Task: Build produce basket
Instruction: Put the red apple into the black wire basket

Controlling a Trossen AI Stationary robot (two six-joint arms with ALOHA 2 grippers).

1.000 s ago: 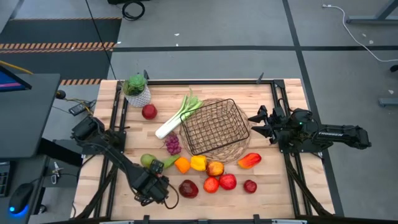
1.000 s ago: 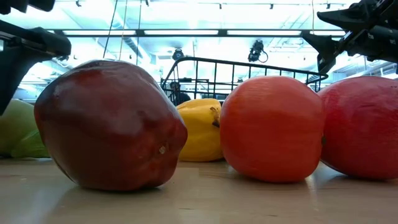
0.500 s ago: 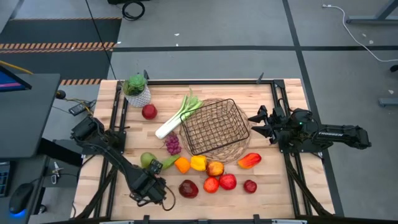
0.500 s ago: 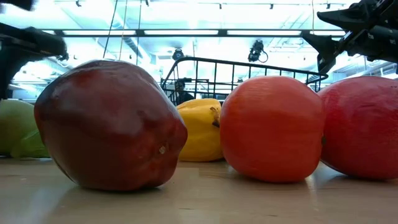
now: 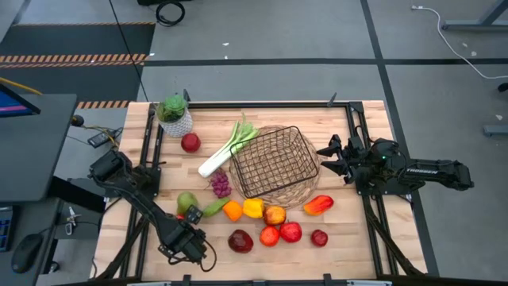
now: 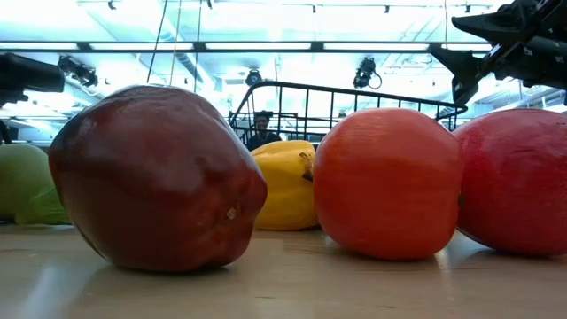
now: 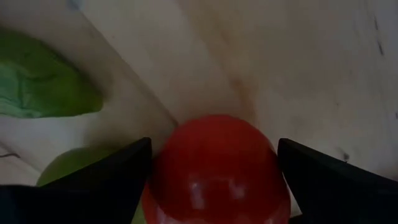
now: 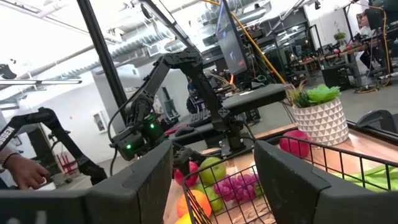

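The wire basket (image 5: pixel 274 165) sits on its round wicker base at the table's middle. Produce lies loose around it: a leek (image 5: pixel 226 149), grapes (image 5: pixel 220 184), a green pear (image 5: pixel 186 201), peppers, an orange, and red apples along the near edge (image 5: pixel 270 235). My left gripper (image 5: pixel 190 222) is near the table's near-left, just near of the pear, shut on a small red fruit (image 7: pixel 214 168). My right gripper (image 5: pixel 328 156) hovers open over the basket's right rim (image 8: pixel 323 162), touching nothing. My left gripper has the small red fruit (image 5: pixel 193 214) between its two fingers (image 7: pixel 118 171), one on each side of its round body. The fingers slant down from the near side. The fruit sits beside the pear (image 7: pixel 68 168). Whether it rests on the table I cannot tell.
A leafy plant in a white pot (image 5: pixel 175 115) stands at the far-left corner, with a red apple (image 5: pixel 190 143) beside it. A dark red apple (image 6: pixel 155 177) and an orange-red one (image 6: pixel 385 182) sit close to the near edge. Black frame rails (image 5: pixel 151 159) border both sides.
My left gripper has moved toward the table's near-left corner, away from the dark red apple. The small red fruit now shows beside the pear at its fingertips. My right arm has kept still.
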